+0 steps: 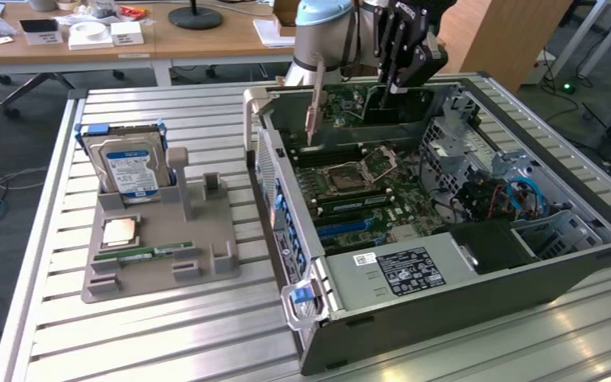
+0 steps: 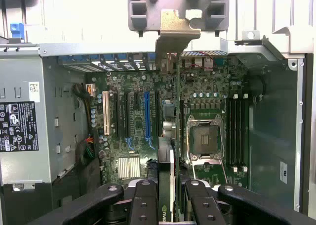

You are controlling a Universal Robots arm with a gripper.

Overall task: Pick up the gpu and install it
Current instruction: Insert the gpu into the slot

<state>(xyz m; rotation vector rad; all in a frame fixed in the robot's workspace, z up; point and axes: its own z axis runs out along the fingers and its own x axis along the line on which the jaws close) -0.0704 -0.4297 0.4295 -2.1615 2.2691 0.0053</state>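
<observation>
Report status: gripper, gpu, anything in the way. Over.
Gripper shut on gpu. Held on edge over open case. Nothing seen in the way.

The gpu is seen edge-on in the wrist view, its near end cut off by the picture's edge between the jaws. In the exterior view the arm is cut off above, and the power supply label cannot be read.
</observation>
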